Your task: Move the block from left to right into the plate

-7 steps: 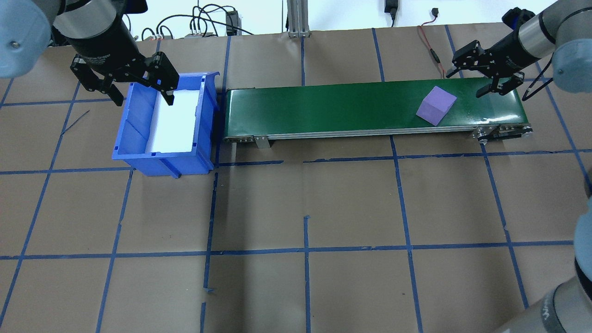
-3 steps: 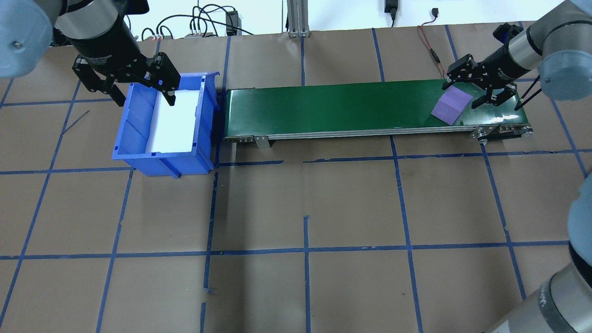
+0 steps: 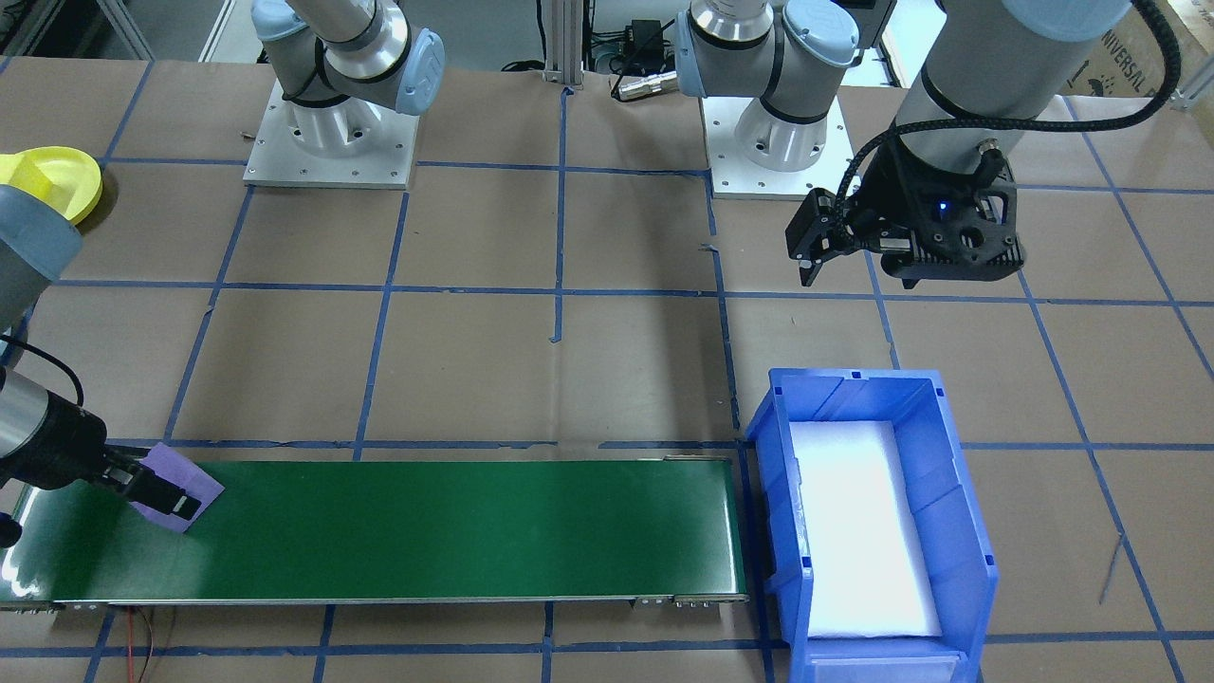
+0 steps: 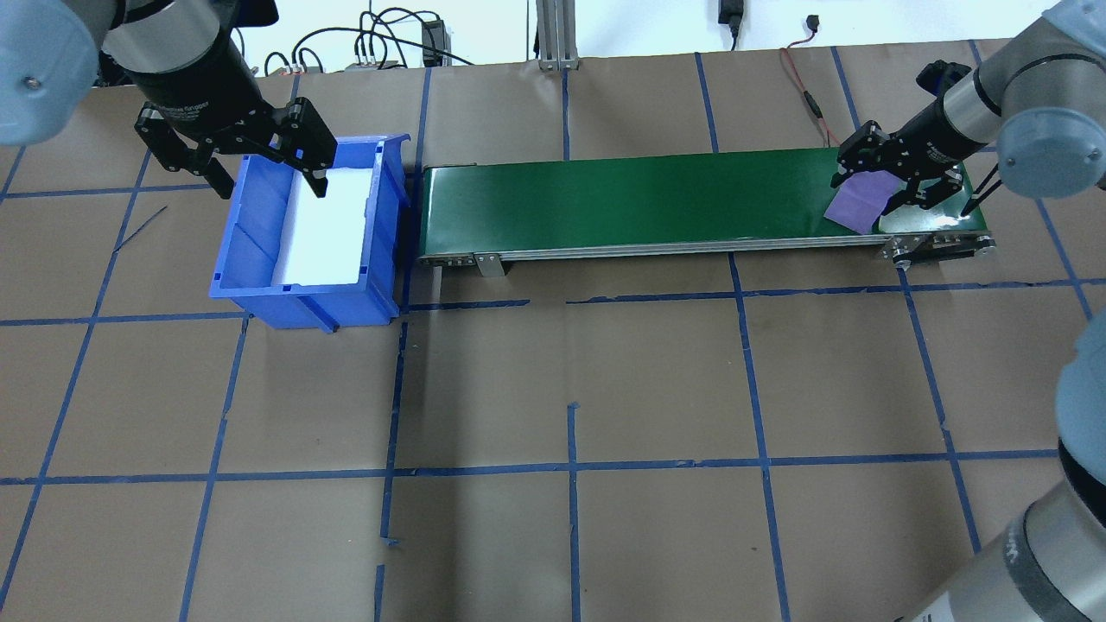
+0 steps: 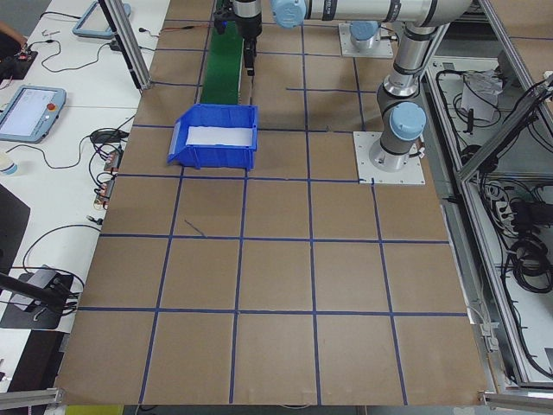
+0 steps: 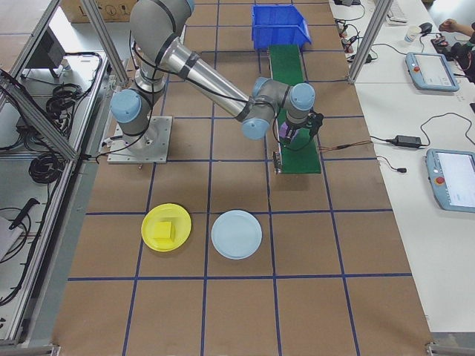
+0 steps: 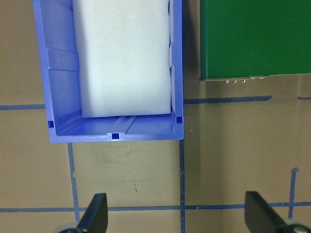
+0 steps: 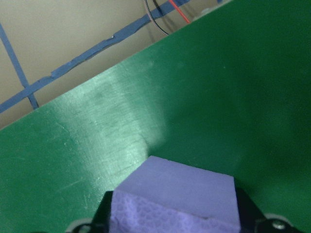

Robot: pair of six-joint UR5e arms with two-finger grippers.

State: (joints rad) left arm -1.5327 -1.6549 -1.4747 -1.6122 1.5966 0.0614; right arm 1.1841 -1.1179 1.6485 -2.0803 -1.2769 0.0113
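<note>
- Right end effector sits low at the right end of the long green conveyor belt, its two black fingers on either side of the purple foam cube, touching its flanks; the wrist view shows the cube filling the gap between them.
- Purple cube rests on the belt surface near the belt's right end, turned at an angle to the belt's edges.
- Light blue round plate lies on the brown paper-covered bench, well apart from the belt, beside a yellow round plate carrying a yellow block.
- Left end effector hovers with fingers spread wide over the blue plastic bin, which holds a white foam liner and stands just beside the belt's left end.
</note>
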